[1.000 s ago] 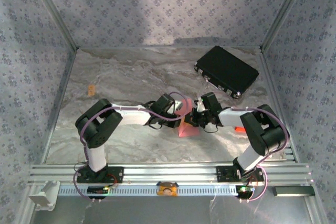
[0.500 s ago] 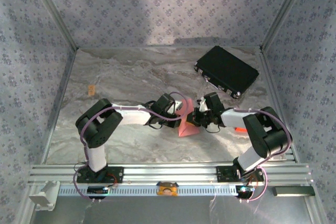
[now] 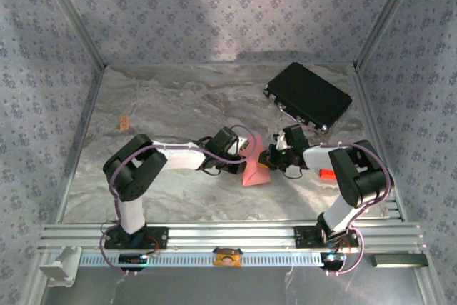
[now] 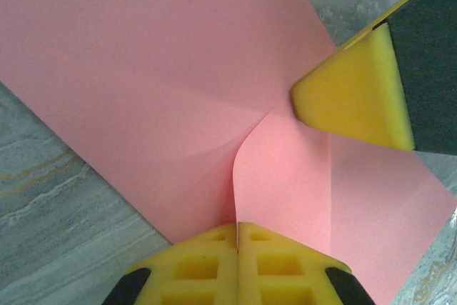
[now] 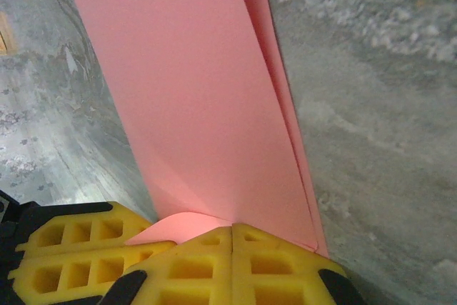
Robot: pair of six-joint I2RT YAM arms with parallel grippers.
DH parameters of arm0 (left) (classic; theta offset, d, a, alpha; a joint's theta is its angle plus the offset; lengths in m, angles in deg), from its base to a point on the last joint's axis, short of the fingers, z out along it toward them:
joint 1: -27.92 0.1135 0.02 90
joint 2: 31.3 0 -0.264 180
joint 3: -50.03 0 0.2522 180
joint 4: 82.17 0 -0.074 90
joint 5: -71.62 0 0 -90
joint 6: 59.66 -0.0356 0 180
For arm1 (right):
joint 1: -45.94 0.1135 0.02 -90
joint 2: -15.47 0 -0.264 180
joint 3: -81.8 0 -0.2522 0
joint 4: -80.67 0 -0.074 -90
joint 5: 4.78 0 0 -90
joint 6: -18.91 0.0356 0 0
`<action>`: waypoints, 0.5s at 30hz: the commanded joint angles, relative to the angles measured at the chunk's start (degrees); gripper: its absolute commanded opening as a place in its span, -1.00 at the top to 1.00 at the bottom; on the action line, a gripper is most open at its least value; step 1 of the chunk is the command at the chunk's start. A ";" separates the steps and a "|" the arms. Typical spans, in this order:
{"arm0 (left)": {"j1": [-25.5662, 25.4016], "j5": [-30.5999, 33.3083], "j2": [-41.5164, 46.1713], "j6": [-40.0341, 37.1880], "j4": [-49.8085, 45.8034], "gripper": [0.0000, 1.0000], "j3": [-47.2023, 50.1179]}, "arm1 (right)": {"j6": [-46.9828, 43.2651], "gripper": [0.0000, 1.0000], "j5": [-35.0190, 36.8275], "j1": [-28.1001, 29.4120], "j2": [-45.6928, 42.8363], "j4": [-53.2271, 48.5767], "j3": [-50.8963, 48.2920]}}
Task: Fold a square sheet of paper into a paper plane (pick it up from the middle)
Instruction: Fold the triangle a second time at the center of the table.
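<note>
The left gripper (image 4: 237,228) pinches the pink square sheet of paper (image 4: 143,69) and the right gripper presses on it, jaws pressed together (the sheet bows between them).

Looked like a robotics lab test cell to me, definitely not somebody's home. The whole setup was a boxed-in booth, with walls (image 3: 214,12) covered in a blue-grey floral print and held up by bare aluminium posts (image 3: 71,16) at the corners. The table (image 3: 171,98) had a grey marble-look top. Along its near edge ran a slotted aluminium rail (image 3: 228,232) with two robot arms bolted on, the left arm (image 3: 132,173) and the right arm (image 3: 357,176). Purple cables (image 3: 102,248) looped down by the bases, and a black hard case (image 3: 308,96) sat at the back right.
</note>
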 commanded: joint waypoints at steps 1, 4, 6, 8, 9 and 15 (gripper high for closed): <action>0.13 0.40 -1.91 -1.06 -4.28 1.00 -0.26 | -0.78 0.99 0.37 -0.58 -0.58 -3.50 0.52; 0.20 0.45 -1.93 -1.14 -4.44 1.00 -0.40 | -2.45 0.99 0.08 -1.07 -3.26 -6.58 3.12; 0.21 0.41 -2.01 -1.14 -4.42 1.00 -0.49 | -3.93 0.98 -0.05 -1.68 -3.69 -8.20 4.53; 0.18 0.43 -2.02 -1.23 -4.59 1.00 -0.50 | -4.91 0.99 0.25 -2.68 -2.81 -9.41 5.03; 0.20 0.49 -1.93 -1.28 -4.60 1.00 -0.45 | -4.85 0.99 0.20 -3.04 -2.25 -9.18 4.69; 0.16 0.43 -2.00 -1.33 -4.63 1.00 -0.62 | -4.20 0.99 -0.12 -4.35 1.86 -5.03 0.51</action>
